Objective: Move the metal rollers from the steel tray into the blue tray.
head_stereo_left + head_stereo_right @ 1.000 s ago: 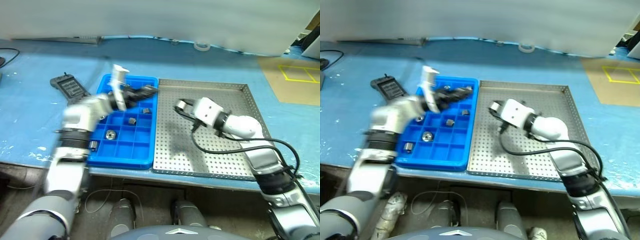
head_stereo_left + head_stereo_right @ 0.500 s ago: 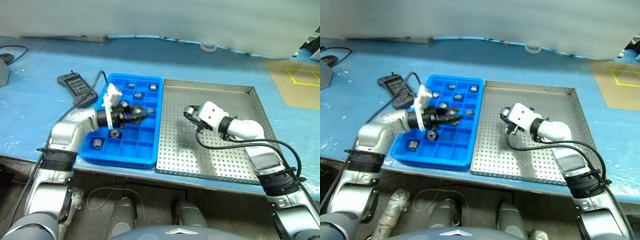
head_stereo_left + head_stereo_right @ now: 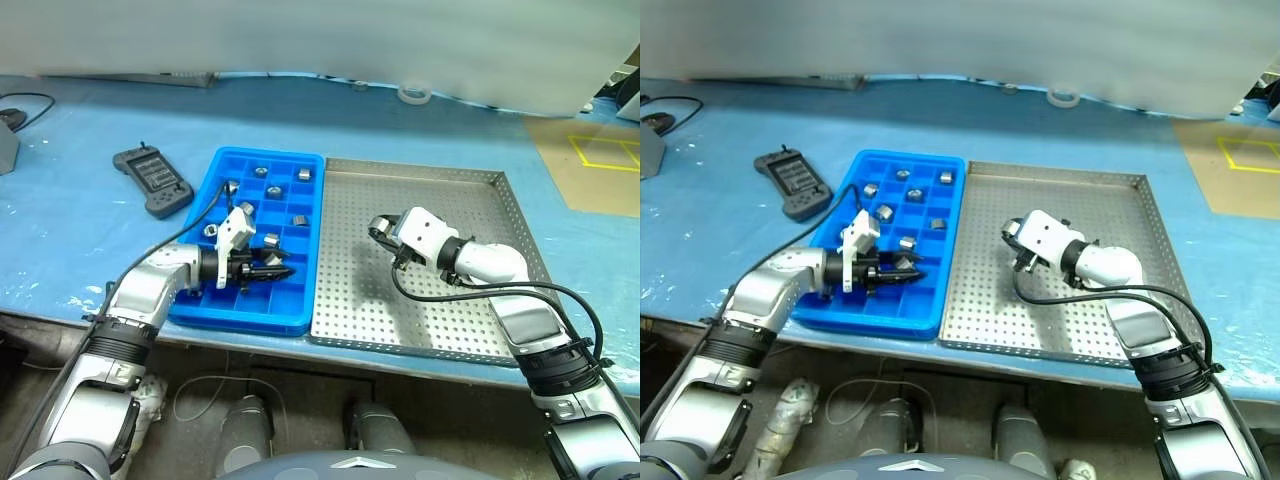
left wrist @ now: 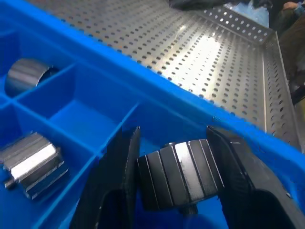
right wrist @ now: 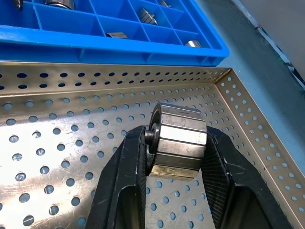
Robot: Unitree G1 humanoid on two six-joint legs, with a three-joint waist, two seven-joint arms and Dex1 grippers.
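Blue worktop | left tool (image 3: pixel 272 271) has dropped low into blue tray (image 3: pixel 300 318), clamping a roller (image 4: pixel 181 172): release due | right tool (image 3: pixel 1016 240) unmoved over steel tray (image 3: pixel 505 205), clamping another roller (image 5: pixel 178 138)

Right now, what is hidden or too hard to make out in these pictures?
- Left wrist view: the roller in the left end effector is partly hidden by the fingers.
- Right wrist view: the right end effector's fingers cover the held roller's ends.
- Eye views: the left arm hides part of the blue tray.
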